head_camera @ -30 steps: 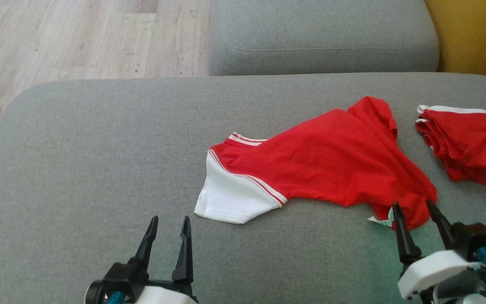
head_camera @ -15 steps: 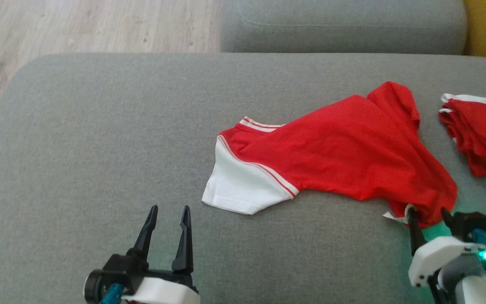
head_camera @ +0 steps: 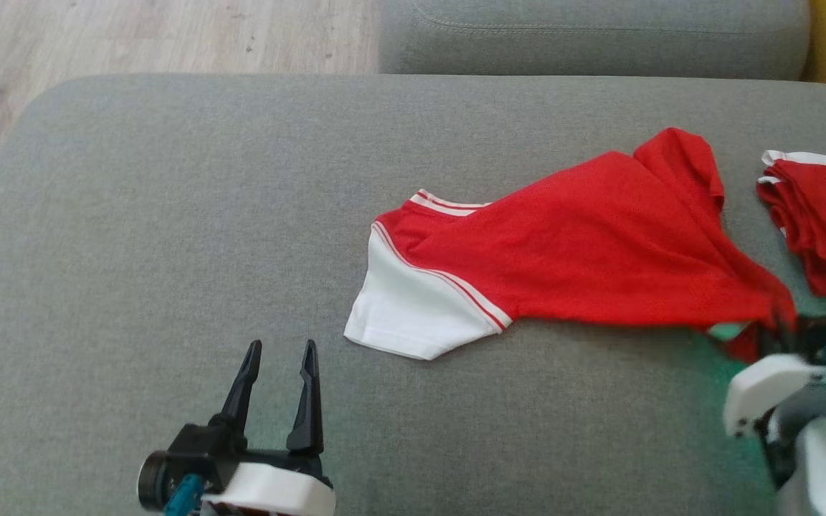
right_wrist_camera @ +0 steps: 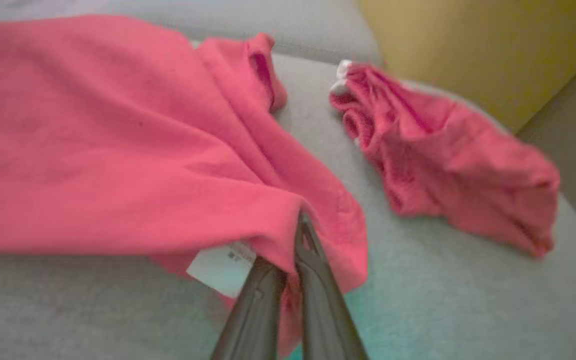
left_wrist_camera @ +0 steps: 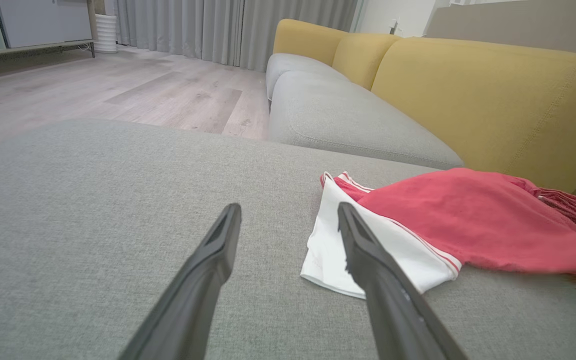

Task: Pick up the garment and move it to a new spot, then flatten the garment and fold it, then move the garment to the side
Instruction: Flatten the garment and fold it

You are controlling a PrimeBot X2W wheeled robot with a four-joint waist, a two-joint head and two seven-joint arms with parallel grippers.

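Observation:
The garment (head_camera: pixel 585 244) is a red shirt with a white sleeve, spread across the grey sofa cushion (head_camera: pixel 169 215). My right gripper (head_camera: pixel 779 328) is shut on its near right corner, next to the white label, and that corner is drawn up off the cushion. In the right wrist view the fingers (right_wrist_camera: pixel 313 265) pinch a fold of the garment (right_wrist_camera: pixel 118 150). My left gripper (head_camera: pixel 280 345) stands open above the cushion, short of the white sleeve; in the left wrist view the left gripper (left_wrist_camera: pixel 288 207) is empty, with the garment (left_wrist_camera: pixel 468 220) ahead to the right.
A second red garment (head_camera: pixel 822 229) lies bunched at the cushion's right edge, close to my right gripper. Another grey cushion (head_camera: pixel 592 36) sits beyond, with a yellow backrest (left_wrist_camera: pixel 468 90) to the right. Wooden floor (head_camera: pixel 133 36) lies past the cushion's far left edge.
My right gripper has shut on the garment's near right corner and pulled it up and rightwards. The head camera has shifted. The left gripper stays open in place.

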